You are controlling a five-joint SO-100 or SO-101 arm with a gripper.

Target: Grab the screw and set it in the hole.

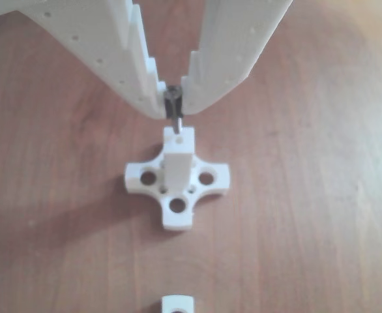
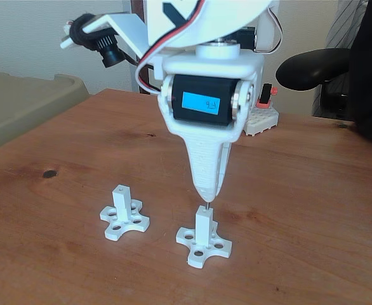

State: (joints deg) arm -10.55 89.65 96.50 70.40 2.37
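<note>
White pincer [image 1: 173, 107] pinches the screw [image 1: 174, 116] by its head, long axis vertical, tip pointing to 6 o'clock. The hole [image 1: 179, 139] in the post [image 2: 202, 223] lies directly beneath; tip still just outside.

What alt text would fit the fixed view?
A white gripper holds a screw upright over the hole in a white post on a wooden table. A second post stands to its left.
</note>
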